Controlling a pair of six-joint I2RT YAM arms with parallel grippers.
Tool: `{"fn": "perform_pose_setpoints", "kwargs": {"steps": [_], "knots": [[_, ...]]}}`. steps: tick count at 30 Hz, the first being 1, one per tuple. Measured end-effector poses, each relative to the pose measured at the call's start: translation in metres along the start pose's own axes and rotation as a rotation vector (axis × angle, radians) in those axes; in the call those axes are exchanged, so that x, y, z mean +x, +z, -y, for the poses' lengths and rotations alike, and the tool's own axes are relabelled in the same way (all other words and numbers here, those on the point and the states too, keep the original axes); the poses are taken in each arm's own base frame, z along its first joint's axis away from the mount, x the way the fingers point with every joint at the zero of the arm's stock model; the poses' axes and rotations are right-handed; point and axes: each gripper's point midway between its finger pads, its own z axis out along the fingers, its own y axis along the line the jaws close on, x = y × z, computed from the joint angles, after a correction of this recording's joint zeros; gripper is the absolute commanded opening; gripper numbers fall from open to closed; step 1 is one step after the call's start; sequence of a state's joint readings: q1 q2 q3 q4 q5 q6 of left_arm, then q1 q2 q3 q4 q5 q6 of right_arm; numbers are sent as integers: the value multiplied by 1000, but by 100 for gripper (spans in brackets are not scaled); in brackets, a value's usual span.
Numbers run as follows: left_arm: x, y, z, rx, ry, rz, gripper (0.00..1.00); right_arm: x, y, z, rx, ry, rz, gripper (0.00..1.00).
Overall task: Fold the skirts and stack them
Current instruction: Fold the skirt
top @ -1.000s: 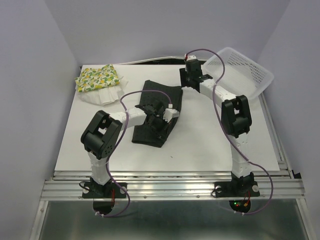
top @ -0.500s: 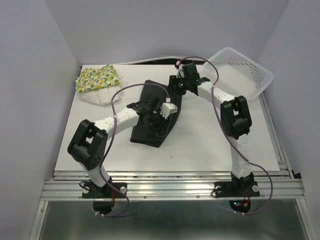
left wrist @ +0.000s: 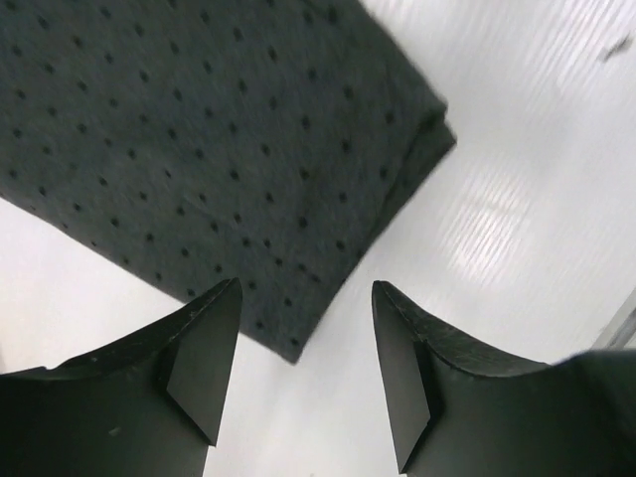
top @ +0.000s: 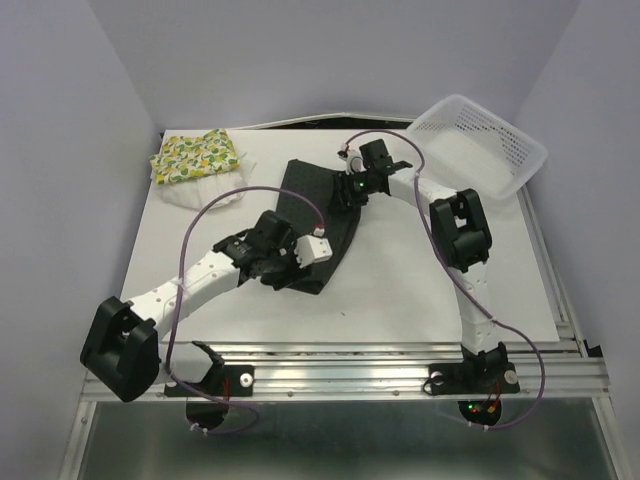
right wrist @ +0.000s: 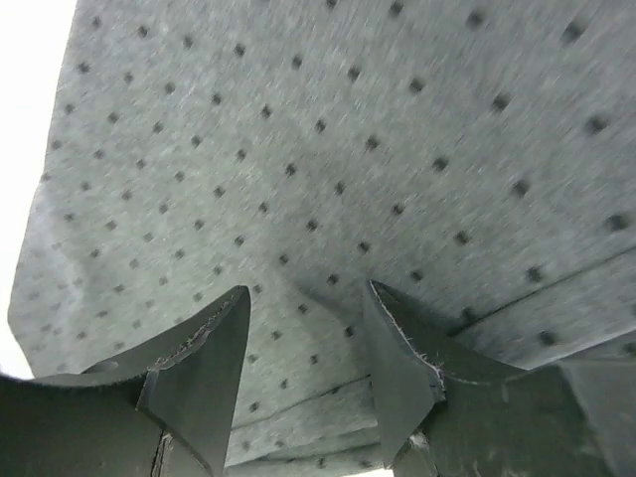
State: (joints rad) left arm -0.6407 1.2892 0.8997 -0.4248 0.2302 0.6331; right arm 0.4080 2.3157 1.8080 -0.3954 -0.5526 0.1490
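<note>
Lying folded at middle of counter [top: 420,280], black skirt [top: 322,215] was seen. Left tool [left wrist: 306,298] was held open over its near corner, right tool [right wrist: 306,293] part open over right edge. Lemon-print skirt [top: 195,155] was stacked on white skirt [top: 205,190], far-left corner.

- 2 arms, left arm [top: 190,287] and right arm [top: 478,300]: white links, bulky black joints.
- Purple cable [top: 250,190] loops along each arm.
- Left hand [left wrist: 303,338] and right hand [right wrist: 303,338]: matte black wedge fingers, rough edges.
- Green light [top: 358,185] on the right wrist.
- Red and green lights on the right base [top: 470,408].
</note>
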Motion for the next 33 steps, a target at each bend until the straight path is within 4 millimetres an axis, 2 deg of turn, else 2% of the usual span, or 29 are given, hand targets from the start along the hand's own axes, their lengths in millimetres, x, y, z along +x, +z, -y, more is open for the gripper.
{"fn": "perform_pose_setpoints", "kwargs": {"steps": [2,4,6,9,12,15,19,20,24,26,27,28,33], "knots": [[26,4,6,-16,68,-54,66,-8,1,3,7,-31,3,56],[46,9,12,-28,125,-91,67,-20,1,4,16,-67,17,58],[64,15,17,-43,190,-123,67,-23,-1,3,18,-80,18,59],[76,24,21,-64,275,-136,68,-25,-5,-4,-3,-82,14,59],[76,32,19,-108,355,-131,65,-23,-13,-17,-46,-54,2,59],[70,42,18,-138,416,-113,61,-22,-25,-41,-126,0,-2,58],[61,54,9,-192,466,-99,45,-7,-34,-71,-235,62,-31,58],[59,57,8,-201,471,-94,43,-3,-32,-74,-244,68,-37,58],[56,63,5,-220,486,-91,27,30,-13,-89,-314,110,-121,56],[57,65,6,-223,494,-96,15,44,2,-88,-331,127,-157,55],[56,66,7,-225,498,-97,6,49,6,-88,-336,130,-169,55],[55,66,7,-228,500,-97,2,57,14,-87,-349,144,-192,55],[54,63,9,-223,497,-104,0,64,19,-87,-385,138,-205,55]]}}
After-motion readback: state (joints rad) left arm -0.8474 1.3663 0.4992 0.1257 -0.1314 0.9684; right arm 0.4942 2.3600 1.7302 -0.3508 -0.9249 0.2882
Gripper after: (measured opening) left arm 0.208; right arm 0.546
